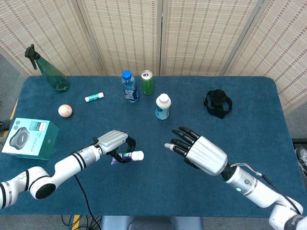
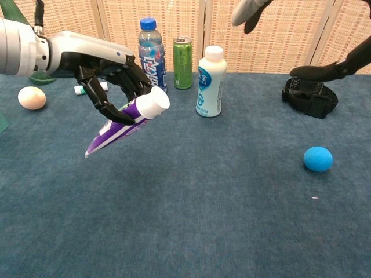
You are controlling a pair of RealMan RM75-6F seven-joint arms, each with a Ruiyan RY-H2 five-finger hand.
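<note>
My left hand [image 1: 113, 143] [image 2: 110, 81] grips a purple and white toothpaste tube [image 1: 128, 156] [image 2: 124, 123] by its upper part, lifted off the blue table, white cap pointing right and up. My right hand [image 1: 199, 152] hovers over the table's middle with fingers spread toward the tube's cap, a short gap between them, and it holds nothing. In the chest view only parts of the right hand [image 2: 250, 13] show at the top edge.
At the back stand a water bottle [image 1: 129, 86], a green can [image 1: 147, 82] and a white bottle [image 1: 162, 106]. A black strap bundle [image 1: 218, 103] and a blue ball [image 2: 317, 158] lie right. A spray bottle [image 1: 48, 72], glue stick [image 1: 94, 97], egg [image 1: 64, 110] and teal box [image 1: 29, 138] sit left.
</note>
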